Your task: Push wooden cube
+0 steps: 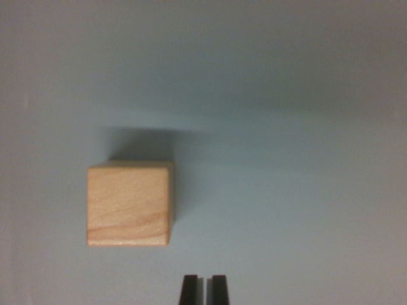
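A light wooden cube [130,203] rests on a pale grey-blue surface, left of centre in the wrist view, casting a shadow toward the top. My gripper [204,289] shows only as two dark fingertips at the bottom edge, a thin gap between them and nothing held. The fingertips sit below and to the wrist view's right of the cube, apart from it.
The pale surface [299,159] fills the whole view with no other objects or edges visible.
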